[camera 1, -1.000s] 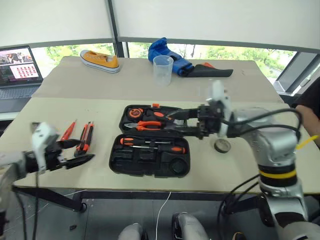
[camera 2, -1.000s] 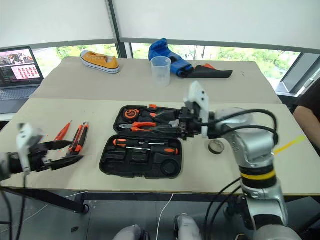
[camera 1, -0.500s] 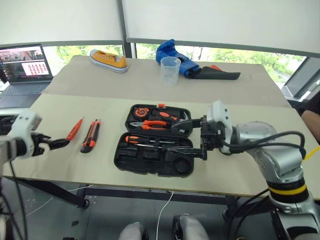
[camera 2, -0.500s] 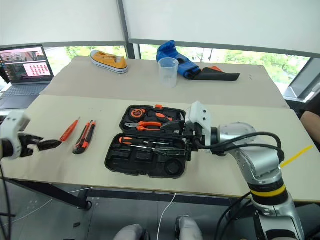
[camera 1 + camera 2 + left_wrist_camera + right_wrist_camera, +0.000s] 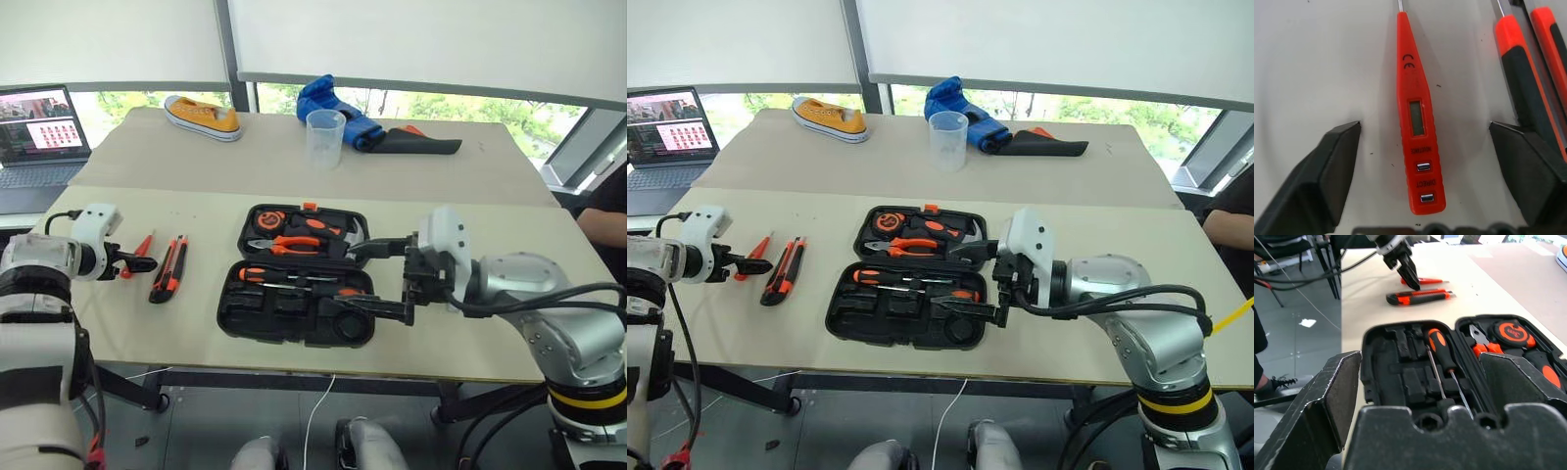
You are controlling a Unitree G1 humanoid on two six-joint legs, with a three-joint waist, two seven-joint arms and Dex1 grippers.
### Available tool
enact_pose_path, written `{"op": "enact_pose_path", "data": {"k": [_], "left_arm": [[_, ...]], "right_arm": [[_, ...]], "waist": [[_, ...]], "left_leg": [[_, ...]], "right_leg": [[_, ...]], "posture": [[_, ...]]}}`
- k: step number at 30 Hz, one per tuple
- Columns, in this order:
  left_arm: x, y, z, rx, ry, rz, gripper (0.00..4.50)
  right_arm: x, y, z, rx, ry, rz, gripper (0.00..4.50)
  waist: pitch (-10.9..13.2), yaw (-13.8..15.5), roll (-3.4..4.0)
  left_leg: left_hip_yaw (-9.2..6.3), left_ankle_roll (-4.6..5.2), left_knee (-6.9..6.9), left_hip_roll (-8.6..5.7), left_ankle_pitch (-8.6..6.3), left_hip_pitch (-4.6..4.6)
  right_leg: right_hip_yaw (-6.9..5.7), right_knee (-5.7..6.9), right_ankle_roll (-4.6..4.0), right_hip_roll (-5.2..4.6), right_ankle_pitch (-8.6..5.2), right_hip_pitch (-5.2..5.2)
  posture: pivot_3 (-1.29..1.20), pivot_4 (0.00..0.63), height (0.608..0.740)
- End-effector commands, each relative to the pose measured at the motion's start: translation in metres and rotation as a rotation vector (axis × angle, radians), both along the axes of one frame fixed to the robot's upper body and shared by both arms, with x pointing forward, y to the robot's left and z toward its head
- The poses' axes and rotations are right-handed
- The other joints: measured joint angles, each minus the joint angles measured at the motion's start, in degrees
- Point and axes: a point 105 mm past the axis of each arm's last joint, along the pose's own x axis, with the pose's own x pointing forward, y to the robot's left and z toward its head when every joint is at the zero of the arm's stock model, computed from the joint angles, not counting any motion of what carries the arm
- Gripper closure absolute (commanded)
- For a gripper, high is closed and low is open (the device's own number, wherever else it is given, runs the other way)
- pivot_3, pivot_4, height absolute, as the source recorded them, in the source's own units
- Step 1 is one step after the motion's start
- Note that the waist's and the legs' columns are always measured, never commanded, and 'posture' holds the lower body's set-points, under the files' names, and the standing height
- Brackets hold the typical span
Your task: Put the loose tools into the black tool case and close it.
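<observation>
The small orange tester screwdriver point(image 5: 1415, 117) lies flat on the table between the two black fingers point(image 5: 1327, 171) of my left gripper point(image 5: 132, 262), which is open and straddles it without touching. Just beside it lies the black-orange utility knife point(image 5: 168, 267). The black tool case point(image 5: 235, 313) lies open in the middle of the table, with a black-orange-handled screwdriver point(image 5: 1442, 350) in its near half and pliers point(image 5: 289, 245) in its far half. My right gripper point(image 5: 377, 279) hangs open and empty over the case's right end.
A laptop point(image 5: 39, 122) stands at the far left. On the back table are a yellow shoe point(image 5: 201, 113), a clear plastic cup point(image 5: 324, 137) and a blue cloth with a black sheath point(image 5: 411, 145). A person's arm point(image 5: 607, 220) shows at the right edge.
My left gripper has moved forward from the table's near left edge to the tester screwdriver and tipped down over it. The right gripper has stayed over the case. The camera has shifted.
</observation>
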Motion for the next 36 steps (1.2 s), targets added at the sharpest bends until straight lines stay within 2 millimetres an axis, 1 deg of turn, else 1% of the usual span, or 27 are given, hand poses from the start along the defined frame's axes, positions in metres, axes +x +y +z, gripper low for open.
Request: {"op": "enact_pose_path", "data": {"k": [1,2,3,5,6,7,8,9,11,12,13,14,15,16,17,18,19,23,25,27,28,30,32,34,36], "left_arm": [[0.004,-0.010,0.002,-0.061,-0.029,-0.042,1.86],[0.005,-0.009,0.002,-0.049,-0.032,-0.041,2.19],[0.004,-0.007,0.002,-0.039,-0.030,-0.036,2.66],[0.004,-0.005,0.004,-0.033,-0.037,-0.031,3.30],[0.005,-0.004,0.007,-0.026,-0.051,-0.034,3.75],[0.007,-0.002,0.014,-0.018,-0.079,-0.041,3.99],[0.008,-0.002,0.022,-0.012,-0.109,-0.052,4.09],[0.010,-0.003,0.031,-0.004,-0.138,-0.072,4.09],[0.017,-0.015,0.055,-0.004,-0.224,-0.178,4.09],[0.019,-0.027,0.071,-0.009,-0.280,-0.267,4.09],[0.019,-0.044,0.087,-0.008,-0.334,-0.403,4.09],[0.015,-0.060,0.099,-0.001,-0.371,-0.534,4.09],[0.009,-0.076,0.108,0.001,-0.392,-0.657,4.09],[-0.001,-0.093,0.109,0.005,-0.367,-0.792,4.09],[-0.012,-0.107,0.105,0.022,-0.326,-0.910,4.09],[-0.023,-0.119,0.097,0.060,-0.274,-1.032,4.09],[-0.030,-0.129,0.089,0.092,-0.233,-1.113,4.09],[-0.047,-0.163,0.054,0.189,-0.102,-1.354,4.09],[-0.050,-0.174,0.045,0.180,-0.062,-1.402,4.09],[-0.046,-0.182,0.037,0.179,-0.039,-1.421,4.09],[-0.043,-0.186,0.034,0.187,-0.043,-1.427,4.09],[-0.037,-0.193,0.030,0.190,-0.044,-1.417,4.09],[-0.034,-0.199,0.025,0.171,-0.031,-1.419,4.09],[-0.035,-0.202,0.022,0.159,-0.008,-1.435,4.09],[-0.034,-0.203,0.019,0.167,-0.001,-1.441,4.09]], "right_arm": [[-0.007,-0.002,0.011,0.003,-0.046,0.006,0.00],[-0.007,-0.002,0.012,0.001,-0.047,0.009,0.00],[-0.008,-0.003,0.012,0.000,-0.043,0.015,0.00],[-0.011,-0.004,0.014,0.001,-0.031,0.033,0.00],[-0.013,-0.005,0.014,0.001,-0.018,0.043,0.00],[-0.015,-0.006,0.015,-0.001,-0.008,0.053,0.00],[-0.017,-0.007,0.015,-0.002,0.002,0.061,0.00],[-0.019,-0.008,0.015,-0.002,0.012,0.064,0.00],[-0.022,-0.011,0.015,0.000,0.032,0.069,0.00],[-0.023,-0.014,0.015,-0.002,0.041,0.069,0.00],[-0.024,-0.016,0.015,-0.008,0.049,0.065,0.00],[-0.025,-0.019,0.015,-0.015,0.053,0.061,0.00],[-0.026,-0.021,0.014,-0.023,0.057,0.056,0.00],[-0.027,-0.024,0.013,-0.036,0.060,0.048,0.00],[-0.028,-0.026,0.012,-0.047,0.063,0.042,0.00],[-0.028,-0.029,0.011,-0.057,0.069,0.033,0.00],[-0.029,-0.031,0.009,-0.064,0.075,0.025,0.00],[-0.029,-0.035,0.005,-0.079,0.072,-0.004,0.00],[-0.031,-0.033,0.004,-0.076,0.071,-0.008,0.00],[-0.033,-0.032,0.003,-0.065,0.065,-0.019,0.00],[-0.033,-0.031,0.003,-0.060,0.062,-0.025,0.00],[-0.035,-0.030,0.002,-0.048,0.064,-0.038,0.00],[-0.037,-0.029,0.000,-0.045,0.065,-0.048,0.00],[-0.038,-0.029,-0.001,-0.041,0.064,-0.061,0.00],[-0.039,-0.029,-0.002,-0.033,0.064,-0.076,0.00]], "waist": [[0.0,0.0,0.00],[0.0,0.1,-0.01],[0.0,0.1,-0.01],[0.0,0.1,-0.03],[0.0,0.2,-0.04],[0.0,0.2,-0.04],[0.0,0.2,-0.06],[0.0,0.2,-0.13],[0.1,0.2,-0.31],[0.1,0.2,-0.37],[0.1,0.2,-0.42],[0.1,0.4,-0.44],[0.1,0.5,-0.46],[0.1,0.6,-0.46],[0.1,0.6,-0.46],[0.1,0.6,-0.43],[0.1,0.6,-0.35],[0.0,0.6,-0.26],[0.1,0.7,-0.30],[0.1,0.8,-0.31],[0.1,0.9,-0.31],[0.1,1.0,-0.31],[0.1,1.2,-0.31],[0.1,1.2,-0.31],[0.1,1.2,-0.31]], "left_leg": [[0.00,0.00,0.01,0.00,0.00,0.01],[-0.01,0.01,0.02,0.00,0.00,0.04],[-0.02,0.01,0.02,0.01,0.00,0.06],[-0.07,0.01,0.02,0.01,0.00,0.07],[-0.09,0.01,0.02,0.00,0.00,0.06],[-0.09,0.02,0.02,0.00,0.00,0.05],[-0.10,0.02,0.02,0.00,0.00,0.05],[-0.12,0.02,0.02,0.01,0.00,0.04],[-0.13,0.02,0.03,0.03,0.00,-0.01],[-0.13,0.02,0.04,0.05,0.00,-0.05],[-0.13,0.02,0.06,0.06,0.00,-0.10],[-0.15,0.02,0.07,0.06,0.00,-0.17],[-0.16,0.02,0.10,0.07,0.00,-0.25],[-0.17,0.02,0.12,0.08,0.00,-0.30],[-0.19,0.03,0.13,0.08,0.00,-0.34],[-0.17,0.03,0.13,0.08,0.00,-0.34],[-0.19,0.03,0.12,0.08,0.00,-0.31],[-0.17,0.02,0.12,0.09,0.00,-0.23],[-0.14,0.02,0.17,0.09,0.00,-0.24],[-0.21,0.02,0.24,0.13,0.01,-0.23],[-0.33,0.04,0.24,0.13,0.02,-0.17],[-0.33,0.13,0.25,0.11,0.06,-0.10],[-0.32,0.19,0.29,0.10,0.07,-0.09],[-0.33,0.25,0.30,0.10,0.04,-0.10],[-0.33,0.30,0.29,0.10,0.01,-0.13]], "right_leg": [[0.04,0.00,0.01,-0.01,0.00,0.00],[0.08,0.00,0.01,-0.01,0.00,0.00],[0.11,0.00,0.01,-0.01,0.00,0.00],[0.11,0.01,0.01,-0.01,0.00,0.00],[0.11,0.03,0.01,-0.01,0.00,0.00],[0.10,0.05,0.00,-0.01,0.00,0.00],[0.09,0.07,0.00,-0.01,0.01,0.00],[0.08,0.08,0.00,0.00,0.01,0.00],[0.04,0.09,-0.01,0.01,0.01,0.00],[-0.02,0.10,-0.01,0.02,0.02,0.00],[-0.07,0.11,-0.02,0.02,0.02,0.00],[-0.12,0.10,-0.01,0.01,0.02,-0.02],[-0.19,0.09,-0.02,-0.01,0.02,-0.05],[-0.23,0.05,-0.02,-0.02,0.02,-0.05],[-0.25,0.02,-0.02,-0.05,0.02,-0.05],[-0.27,0.00,-0.01,-0.06,0.02,-0.06],[-0.24,-0.03,0.00,-0.07,0.01,-0.05],[-0.17,-0.02,0.04,0.00,-0.02,-0.02],[-0.12,-0.14,0.06,-0.01,-0.03,-0.02],[0.04,-0.11,0.16,0.02,-0.09,-0.02],[0.17,-0.07,0.38,0.02,-0.22,-0.02],[0.29,-0.04,0.45,0.00,-0.25,0.01],[0.31,-0.03,0.49,0.00,-0.23,0.02],[0.31,-0.05,0.40,0.01,-0.17,0.01],[0.29,-0.09,0.10,0.02,0.01,0.00]], "posture": [[0.00,0.150,0.724],[0.00,0.150,0.724],[0.00,0.150,0.724],[0.00,0.150,0.724],[0.00,0.150,0.724],[0.00,0.150,0.724],[0.00,0.150,0.724],[0.00,0.150,0.724],[0.00,0.150,0.724],[0.00,0.150,0.724],[0.00,0.150,0.724],[0.00,0.150,0.724],[0.00,0.150,0.724],[0.00,0.150,0.724],[0.00,0.150,0.724],[0.00,0.150,0.724],[0.00,0.150,0.724],[0.00,0.150,0.724],[0.00,0.150,0.724],[0.00,0.150,0.724],[0.00,0.150,0.724],[0.00,0.150,0.724],[0.00,0.150,0.724],[0.00,0.150,0.724],[0.00,0.150,0.724]]}}
